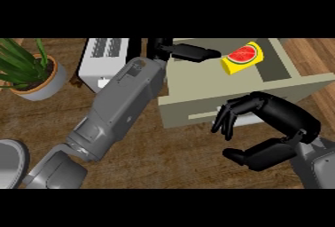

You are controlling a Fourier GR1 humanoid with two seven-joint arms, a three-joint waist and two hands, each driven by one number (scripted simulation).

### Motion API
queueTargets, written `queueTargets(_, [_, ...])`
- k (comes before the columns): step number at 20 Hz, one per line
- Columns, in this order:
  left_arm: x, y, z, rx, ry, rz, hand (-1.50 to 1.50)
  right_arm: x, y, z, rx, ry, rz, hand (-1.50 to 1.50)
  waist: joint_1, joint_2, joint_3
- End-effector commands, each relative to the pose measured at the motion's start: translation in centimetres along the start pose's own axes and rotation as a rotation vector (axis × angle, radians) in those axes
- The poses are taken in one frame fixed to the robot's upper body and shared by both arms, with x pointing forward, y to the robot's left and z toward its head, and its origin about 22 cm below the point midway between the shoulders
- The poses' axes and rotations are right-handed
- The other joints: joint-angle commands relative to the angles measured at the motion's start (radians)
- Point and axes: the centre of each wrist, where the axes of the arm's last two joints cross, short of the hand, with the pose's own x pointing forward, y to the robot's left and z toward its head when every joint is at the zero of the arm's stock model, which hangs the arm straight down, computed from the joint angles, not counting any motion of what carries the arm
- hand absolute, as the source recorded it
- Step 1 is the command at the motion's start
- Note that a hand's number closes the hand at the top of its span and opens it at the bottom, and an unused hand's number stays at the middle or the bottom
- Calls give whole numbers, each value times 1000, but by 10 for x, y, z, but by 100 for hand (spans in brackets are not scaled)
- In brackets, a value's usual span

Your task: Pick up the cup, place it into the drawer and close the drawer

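Seen from above a wooden tabletop (157,155): left hand (189,52) stretched far across toward a yellow cup (243,56) bearing a watermelon slice, fingertips just beside the cup's left edge, fingers straight and not yet curled round anything; whether touching or a hair apart, impossible to tell from this angle. Cup lying on its side inside the open drawer of a beige drawer unit (196,93), near its right rear. Right hand (271,133) hovering low in front of the drawer's face, fingers bent downward and thumb apart, holding nothing, close to the pale handle strip (203,116). Risks from here, as a judgement: straight fingers meeting the cup from the side likely to nudge or roll it rather than grasp it, sending it away from the hand; long grey forearm lying over the tabletop beside the unit's left corner apt to catch there during any lift; right hand near the handle liable to shift the drawer too soon. Cup itself: small, bright yellow, blocky in outline from this height, red-and-green fruit picture on its upper face, apparently light. Also in view: white toaster (104,60), potted plant (29,73), round grey-rimmed object (12,162) at lower left.
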Motion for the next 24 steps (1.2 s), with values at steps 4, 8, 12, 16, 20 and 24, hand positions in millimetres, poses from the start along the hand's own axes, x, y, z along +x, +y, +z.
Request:
queueTargets(4, [-13,9,7,63,5,45,-150,-3,3,21,0,230,311,-150,77,-15,1])
queueTargets(8, [-20,14,13,65,-30,91,-150,-46,22,10,-48,335,325,-150,131,-20,1])
queueTargets(12, [-26,22,19,42,-28,112,-150,-107,47,11,6,445,337,-150,170,-20,2])
queueTargets(16, [-38,28,32,62,-30,137,-150,-144,43,-5,64,509,364,-150,202,-21,2])
queueTargets(20, [-37,44,35,72,-35,155,-150,-167,13,-16,1,556,361,150,241,-17,3])
queueTargets(24, [-39,79,44,57,-42,161,-150,-178,6,-28,-98,473,365,150,257,-12,4])
